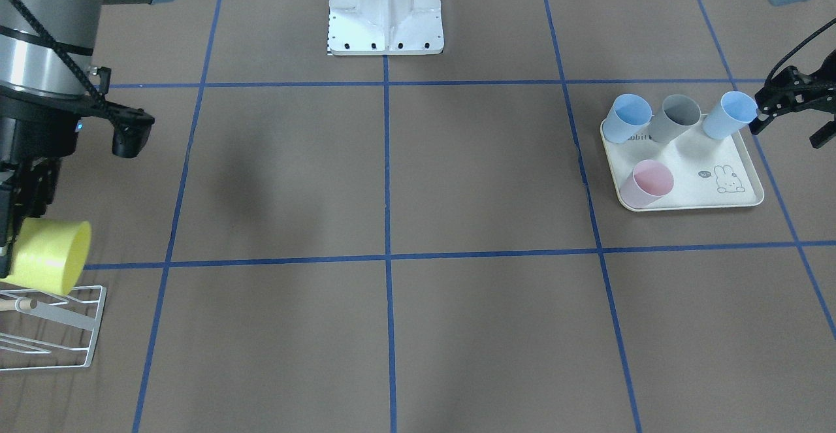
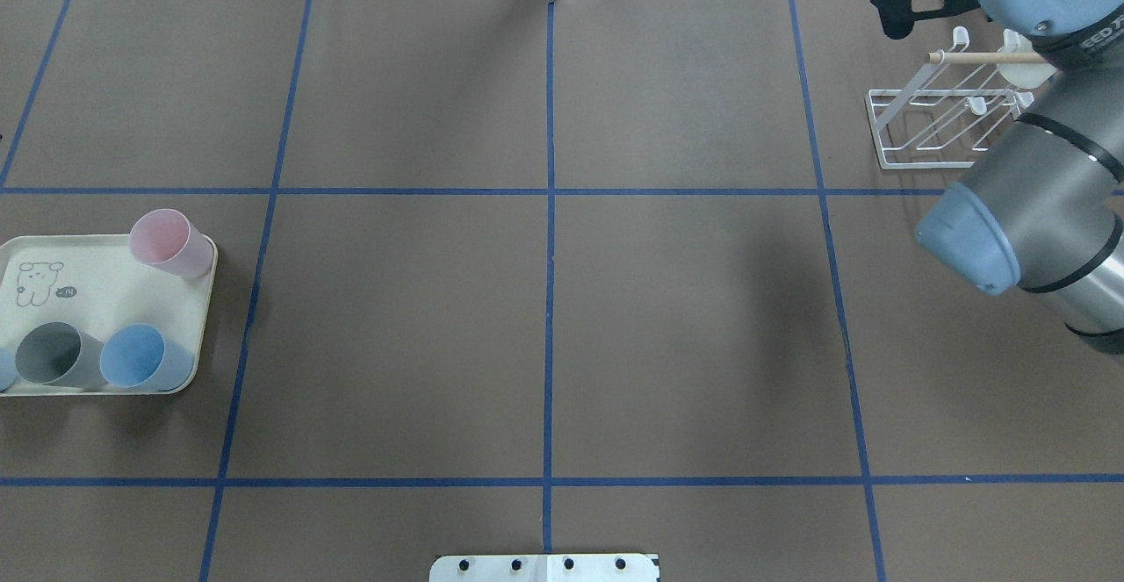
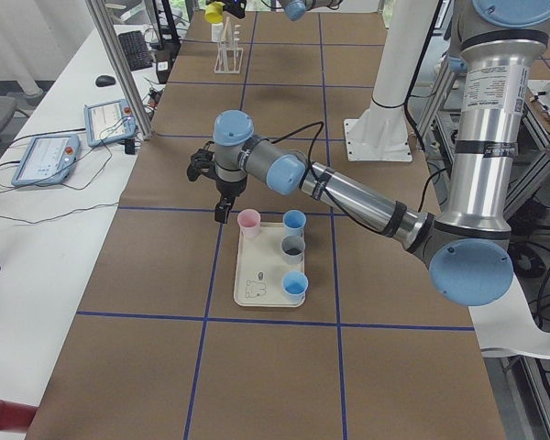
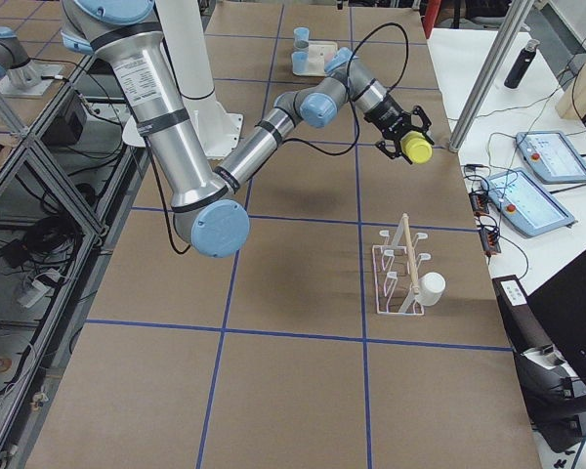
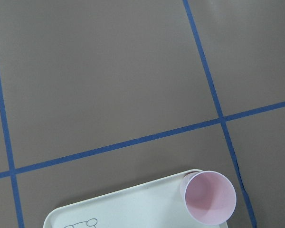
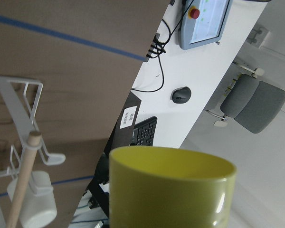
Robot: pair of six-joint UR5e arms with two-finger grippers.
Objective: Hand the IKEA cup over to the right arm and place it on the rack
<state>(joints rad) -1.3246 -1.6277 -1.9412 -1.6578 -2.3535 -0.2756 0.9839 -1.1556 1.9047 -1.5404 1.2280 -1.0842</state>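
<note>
**Item:** yellow plastic IKEA cup [image 1: 51, 256].
**Location:** aloft on its side, clamped in the right gripper [image 4: 398, 135]. It is near the small white wire-frame drying rack [image 1: 62, 328], not touching it.
**Left gripper** [image 1: 784, 110]**:** beside the cream rabbit-print tray [image 1: 692, 194]. It is open.
**Handling, advised:** turn the mouth toward a free prong, clear of the wooden dowel [image 6: 23, 180] and the white cup [image 6: 35, 206] hanging there. Lower slowly and release only once seated.
</note>
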